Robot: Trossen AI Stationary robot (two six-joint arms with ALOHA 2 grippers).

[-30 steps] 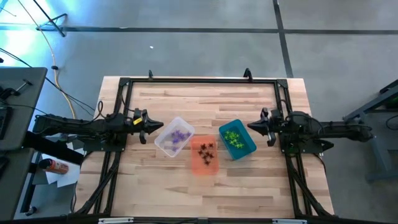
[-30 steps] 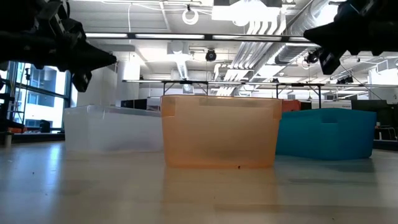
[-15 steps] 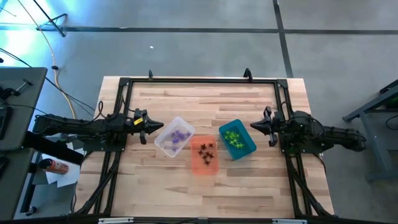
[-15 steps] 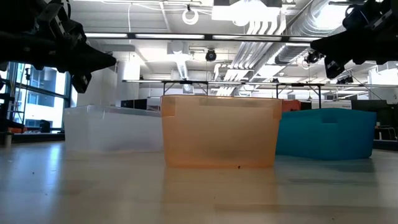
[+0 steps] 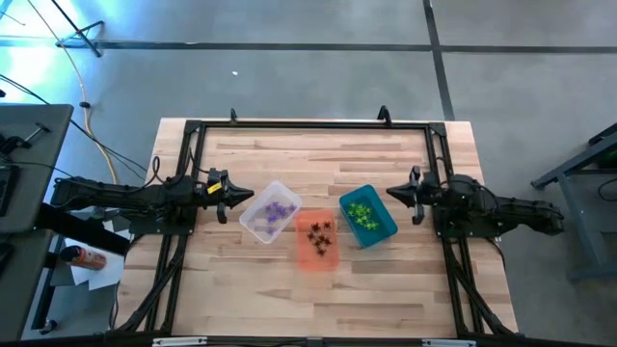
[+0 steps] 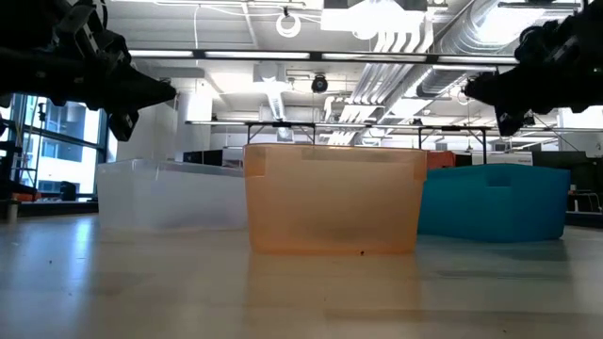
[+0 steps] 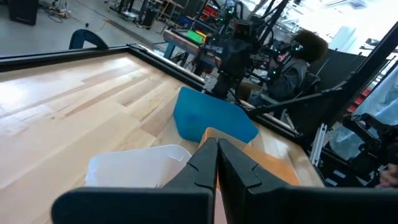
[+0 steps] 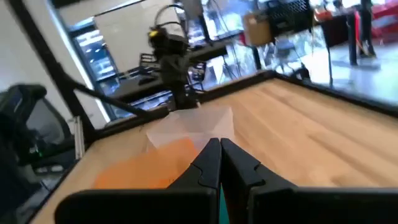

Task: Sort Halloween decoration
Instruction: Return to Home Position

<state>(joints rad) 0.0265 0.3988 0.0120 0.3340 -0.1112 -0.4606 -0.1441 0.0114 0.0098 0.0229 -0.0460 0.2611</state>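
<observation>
Three bins stand in a row mid-table. The clear bin (image 5: 269,212) holds purple spider trinkets (image 5: 280,209), the orange bin (image 5: 317,240) black ones (image 5: 319,231), the teal bin (image 5: 367,216) green ones (image 5: 362,213). My left gripper (image 5: 241,200) hovers shut above the table just left of the clear bin; its shut fingers (image 7: 217,163) show in its wrist view. My right gripper (image 5: 389,193) hovers shut just right of the teal bin, its fingers (image 8: 220,159) together. Neither touches anything.
A black frame (image 5: 308,125) runs round the wooden table (image 5: 318,154). Bare wood lies on the far side of the bins and along the near edge (image 5: 318,308). A person sits behind the far arm in the left wrist view (image 7: 298,62).
My right arm has drawn back toward the table's right edge and sunk a little, so its gripper sits lower in the low view. The left arm and the bins have kept still.
</observation>
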